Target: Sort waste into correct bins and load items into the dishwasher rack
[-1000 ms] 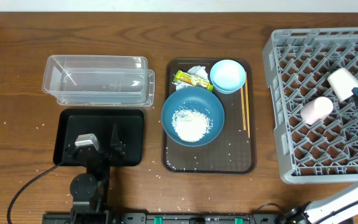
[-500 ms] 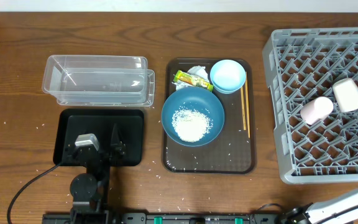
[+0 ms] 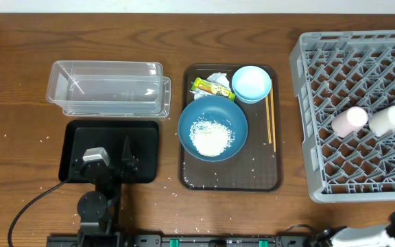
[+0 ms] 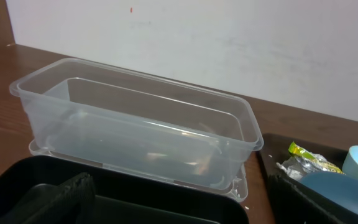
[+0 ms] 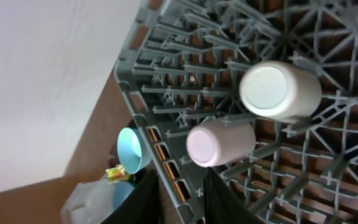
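The white cup (image 3: 388,119) now lies on its side in the dishwasher rack (image 3: 304,123) just beside the pale pink cup (image 3: 349,121), released by the right pincer (image 5: 182,185), which has drawn back parted and empty, so both cups are loaded

A dark brown serving tray (image 3: 265,175) sits on the wooden table (image 3: 19,41). A black cable (image 3: 29,206) curves over the table's near-left part.

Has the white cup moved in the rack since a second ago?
Yes. Overhead, the white cup moved toward the near edge of the rack. It now lies level with the unmoved pink cup, beside it.
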`<state>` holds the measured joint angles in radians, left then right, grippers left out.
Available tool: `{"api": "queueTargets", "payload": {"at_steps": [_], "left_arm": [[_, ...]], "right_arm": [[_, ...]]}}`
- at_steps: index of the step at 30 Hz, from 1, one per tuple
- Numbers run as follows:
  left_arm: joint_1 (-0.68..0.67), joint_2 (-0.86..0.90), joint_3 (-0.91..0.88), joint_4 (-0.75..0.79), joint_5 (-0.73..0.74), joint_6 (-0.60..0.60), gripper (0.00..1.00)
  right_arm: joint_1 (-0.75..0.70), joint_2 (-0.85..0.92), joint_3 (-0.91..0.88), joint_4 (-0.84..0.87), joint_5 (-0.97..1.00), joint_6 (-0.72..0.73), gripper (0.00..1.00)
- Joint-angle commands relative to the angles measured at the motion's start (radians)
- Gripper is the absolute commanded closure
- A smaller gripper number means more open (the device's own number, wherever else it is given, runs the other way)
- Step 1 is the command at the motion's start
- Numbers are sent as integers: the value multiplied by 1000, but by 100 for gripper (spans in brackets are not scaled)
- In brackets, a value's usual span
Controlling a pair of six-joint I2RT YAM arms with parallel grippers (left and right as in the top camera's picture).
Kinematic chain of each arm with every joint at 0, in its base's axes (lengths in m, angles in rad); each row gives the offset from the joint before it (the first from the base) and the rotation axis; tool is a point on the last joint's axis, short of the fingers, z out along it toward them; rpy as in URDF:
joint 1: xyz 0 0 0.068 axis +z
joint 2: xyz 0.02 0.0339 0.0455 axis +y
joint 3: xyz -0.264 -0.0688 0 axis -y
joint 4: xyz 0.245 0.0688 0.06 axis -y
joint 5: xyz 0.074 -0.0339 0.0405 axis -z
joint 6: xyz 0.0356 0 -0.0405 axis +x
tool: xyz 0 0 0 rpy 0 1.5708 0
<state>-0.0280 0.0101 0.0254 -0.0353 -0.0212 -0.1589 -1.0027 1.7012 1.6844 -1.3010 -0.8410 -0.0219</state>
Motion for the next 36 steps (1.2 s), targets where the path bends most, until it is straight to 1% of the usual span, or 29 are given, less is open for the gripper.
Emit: {"api": "queueTargets", "payload": {"at_steps": [1, 4, 7, 8, 11, 12, 14, 17, 18, 19, 22, 26, 30, 33, 36], "left_arm": [[5, -6, -21, -36, -5, 9, 9], [5, -6, -21, -36, -5, 9, 9], [5, -6, -21, -36, -5, 9, 9], [5, -6, -21, -36, -5, 9, 9], [5, -6, -21, -36, -5, 9, 9], [5, -6, -21, -36, -5, 9, 9], [5, -6, -21, -36, -5, 9, 9], [5, -6, -21, -36, -5, 9, 9], [5, -6, -21, -36, -5, 9, 9], [5, -6, -21, -36, -5, 9, 9], [5, -6, -21, -36, -5, 9, 9], [5, -6, -21, -36, -5, 9, 9], [5, -6, -21, -36, -5, 9, 9], [5, -6, -21, -36, -5, 9, 9], [5, -6, -21, -36, -5, 9, 9]], "right_arm": [[71, -77, 2, 24, 92, 86, 77], [155, -127, 2, 35, 169, 100, 77], [277, -163, 2, 33, 235, 100, 76], [320, -171, 2, 31, 256, 99, 72], [479, -188, 2, 21, 336, 100, 50], [537, -190, 2, 14, 358, 99, 47], [653, -190, 1, -3, 375, 100, 45], [811, -190, 1, 2, 388, 107, 37], [849, -190, 1, 6, 401, 114, 31], [907, -190, 1, 12, 429, 122, 1], [1042, -186, 1, 8, 494, 123, 1], [1194, -184, 1, 6, 463, 178, 1], [1291, -184, 1, 32, 426, 200, 1], [1341, -182, 1, 56, 474, 203, 1], [1388, -164, 0, 66, 546, 264, 1]]}}
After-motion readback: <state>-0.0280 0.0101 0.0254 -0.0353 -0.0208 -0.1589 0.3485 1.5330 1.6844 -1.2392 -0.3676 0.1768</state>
